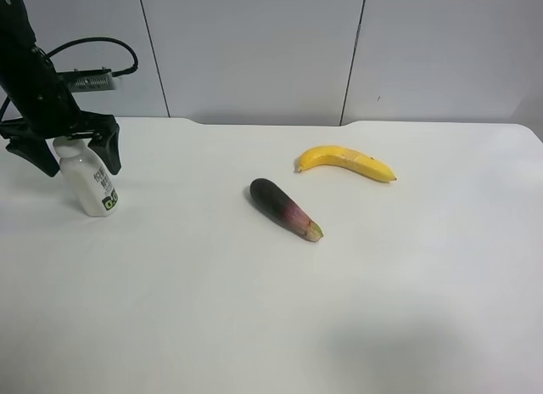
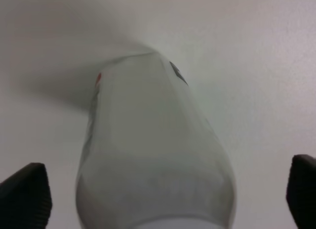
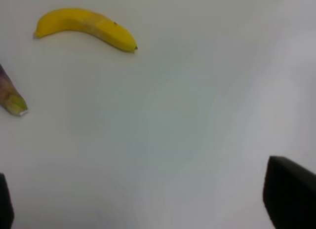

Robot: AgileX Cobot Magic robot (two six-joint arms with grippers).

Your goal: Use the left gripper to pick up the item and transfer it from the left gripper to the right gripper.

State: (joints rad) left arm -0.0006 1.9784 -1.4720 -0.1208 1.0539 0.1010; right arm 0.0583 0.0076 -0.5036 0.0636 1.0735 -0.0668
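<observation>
- Left gripper (image 1: 78, 160): fingers (image 1: 109, 152) spread wide, gripping nothing.
- Item (image 1: 92, 188) stands upright between them, clear of both, probably lined up for a grasp near the cap.
- Right gripper (image 3: 148, 204): fingers wide apart and empty, likely waiting for the handover.

The white bottle (image 1: 87, 180) bears a green-and-black label mark (image 1: 109, 202), with black lettering above it.
</observation>
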